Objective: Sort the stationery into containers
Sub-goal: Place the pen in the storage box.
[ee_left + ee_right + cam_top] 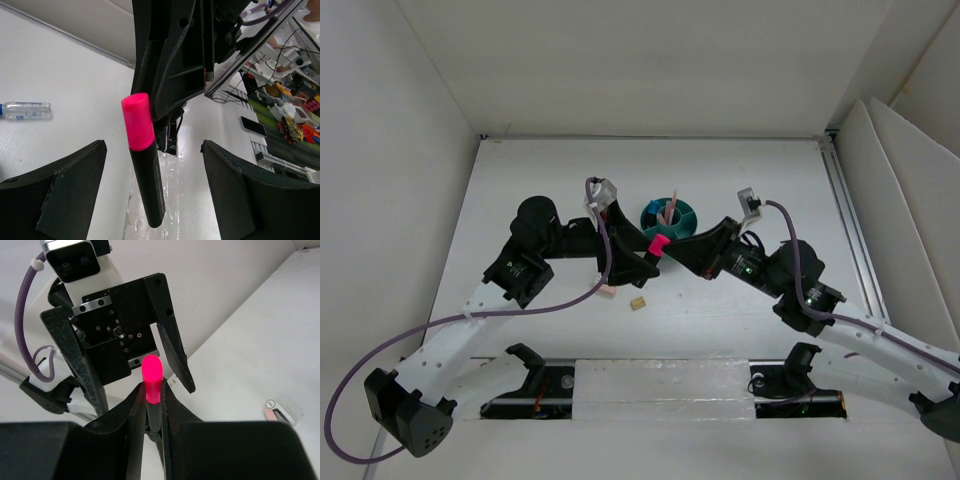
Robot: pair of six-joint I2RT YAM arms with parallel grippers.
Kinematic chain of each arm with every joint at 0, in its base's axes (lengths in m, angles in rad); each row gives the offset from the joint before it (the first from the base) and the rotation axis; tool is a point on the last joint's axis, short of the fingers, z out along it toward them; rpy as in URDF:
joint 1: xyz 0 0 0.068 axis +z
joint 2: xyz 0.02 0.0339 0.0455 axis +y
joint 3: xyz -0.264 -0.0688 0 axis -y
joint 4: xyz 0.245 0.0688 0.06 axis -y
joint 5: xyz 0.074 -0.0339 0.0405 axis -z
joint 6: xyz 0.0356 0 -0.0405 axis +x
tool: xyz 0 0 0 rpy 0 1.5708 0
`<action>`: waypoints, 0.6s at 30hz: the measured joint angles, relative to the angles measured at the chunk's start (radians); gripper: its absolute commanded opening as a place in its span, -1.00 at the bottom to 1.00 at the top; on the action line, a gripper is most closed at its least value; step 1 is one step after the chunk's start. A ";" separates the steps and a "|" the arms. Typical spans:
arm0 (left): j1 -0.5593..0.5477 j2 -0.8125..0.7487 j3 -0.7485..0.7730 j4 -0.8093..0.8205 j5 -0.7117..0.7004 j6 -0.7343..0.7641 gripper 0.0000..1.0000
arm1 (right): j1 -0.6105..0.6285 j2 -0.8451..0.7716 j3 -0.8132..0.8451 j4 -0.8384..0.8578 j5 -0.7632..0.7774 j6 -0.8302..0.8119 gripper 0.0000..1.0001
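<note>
A black marker with a pink cap (pixel 659 244) is held in the air in front of the teal organizer (pixel 682 222). My right gripper (pixel 152 401) is shut on the marker (pixel 152 377), cap pointing out. My left gripper (pixel 155 200) is open, and the marker (pixel 145 180) hangs between its fingers (pixel 65 195) without touching them. A thin pink pen (pixel 666 211) stands in the organizer. A pale pink eraser (pixel 606 292) and a tiny tan block (pixel 638 303) lie on the table near the front. A small clear bottle (pixel 26 110) lies on the table.
Both arms meet at the table's middle, fingertips to fingertips. White walls close in the back and left. A metal rail (pixel 850 215) runs along the right side. A small pale item (pixel 281 411) lies on the table in the right wrist view.
</note>
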State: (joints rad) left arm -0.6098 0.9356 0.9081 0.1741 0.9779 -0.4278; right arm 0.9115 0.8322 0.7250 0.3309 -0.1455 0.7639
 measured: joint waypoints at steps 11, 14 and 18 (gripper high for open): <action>0.000 0.000 -0.001 -0.011 0.009 0.004 -0.17 | 0.021 0.020 0.003 0.059 0.000 0.007 -1.00; 0.000 0.000 -0.001 -0.013 0.011 0.006 -0.55 | 0.025 0.032 0.004 0.070 -0.001 0.012 -1.00; 0.002 0.000 -0.001 -0.023 0.010 0.011 -1.00 | 0.029 0.045 0.004 0.086 -0.002 0.019 -1.00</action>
State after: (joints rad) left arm -0.6083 0.9356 0.9073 0.1509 0.9878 -0.4168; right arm 0.9405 0.8768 0.7288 0.4171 -0.1471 0.7830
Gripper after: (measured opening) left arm 0.136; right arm 0.204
